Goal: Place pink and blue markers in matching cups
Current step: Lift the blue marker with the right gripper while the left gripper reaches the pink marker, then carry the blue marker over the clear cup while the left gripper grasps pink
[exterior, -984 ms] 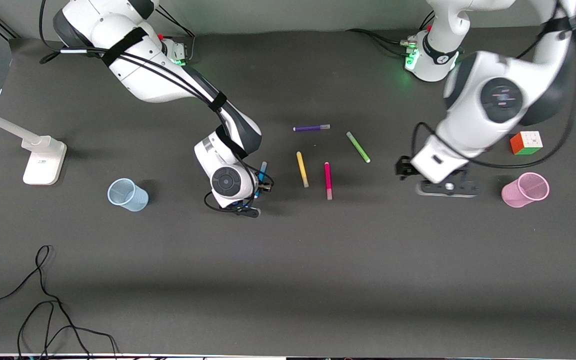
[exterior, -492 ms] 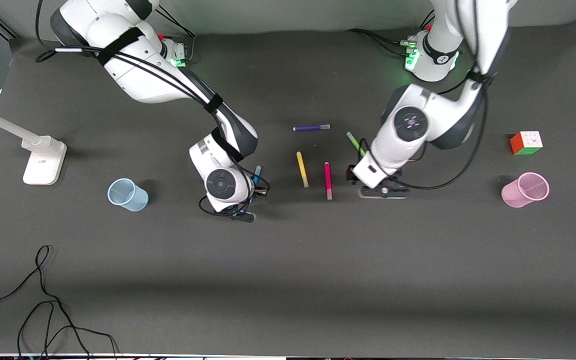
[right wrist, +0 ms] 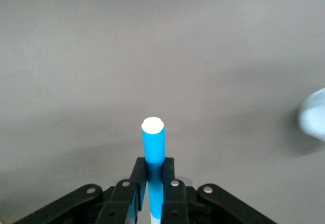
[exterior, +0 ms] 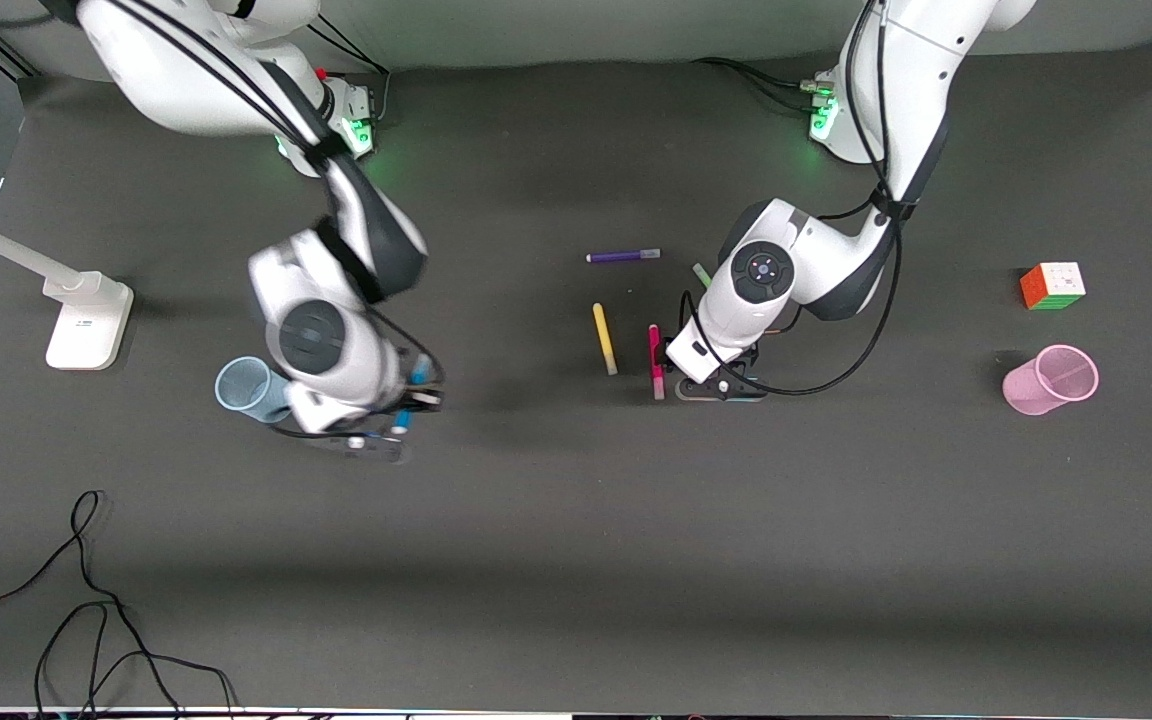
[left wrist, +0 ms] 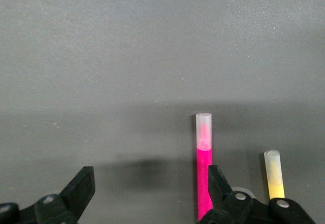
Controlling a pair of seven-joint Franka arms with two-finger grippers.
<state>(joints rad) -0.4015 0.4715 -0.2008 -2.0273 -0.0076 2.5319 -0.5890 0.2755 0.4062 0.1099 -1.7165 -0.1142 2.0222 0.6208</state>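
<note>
My right gripper [exterior: 411,398] is shut on the blue marker [exterior: 420,373] and holds it upright in the air, beside the pale blue cup [exterior: 248,388]. In the right wrist view the blue marker [right wrist: 153,142] stands clamped in the gripper [right wrist: 154,178], and the cup [right wrist: 314,120] shows blurred at the edge. My left gripper [exterior: 681,365] is open, low over the table beside the pink marker [exterior: 655,360]. In the left wrist view the pink marker [left wrist: 204,168] lies just inside one finger [left wrist: 218,181] of the gripper [left wrist: 150,188]. The pink cup [exterior: 1049,380] stands toward the left arm's end.
A yellow pen [exterior: 603,338] lies beside the pink marker; it also shows in the left wrist view [left wrist: 274,176]. A purple pen [exterior: 623,256] and a green pen [exterior: 701,273], partly under the left arm, lie farther from the camera. A colour cube [exterior: 1053,286], a white stand [exterior: 86,320] and cables [exterior: 86,620] are also there.
My right gripper carried the blue marker toward the pale blue cup. My left arm swung from near the pink cup to the pink marker.
</note>
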